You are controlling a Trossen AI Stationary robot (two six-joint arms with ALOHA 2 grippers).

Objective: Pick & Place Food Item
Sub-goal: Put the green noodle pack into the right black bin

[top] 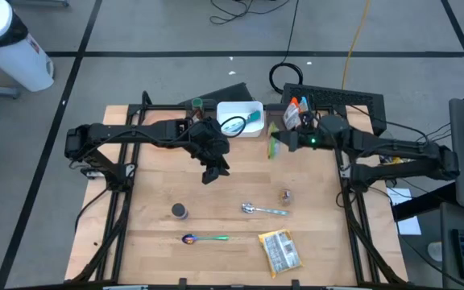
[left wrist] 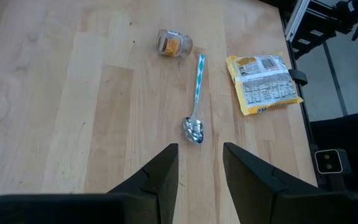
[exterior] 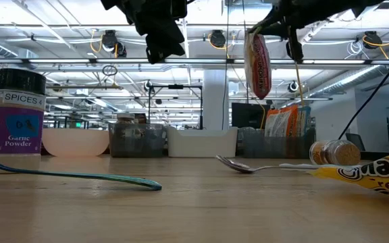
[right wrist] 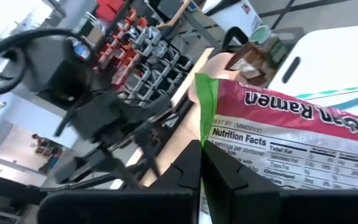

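The right claw [top: 279,142] is clamped shut on the top edge of a ramen packet [exterior: 257,64], which hangs upright well above the desk [top: 151,189], near the white bin [top: 241,118] at the far edge. The left claw [top: 213,167] hovers over the middle of the desk, fingers [left wrist: 164,174] partly apart and empty, with a spoon [left wrist: 195,99] and a small jar [left wrist: 173,44] ahead of it. The grip looks thin, perhaps only on the packet's seam, so a quick swing could let it slip. The dangling packet might also brush the left arm, which is close beside the bin
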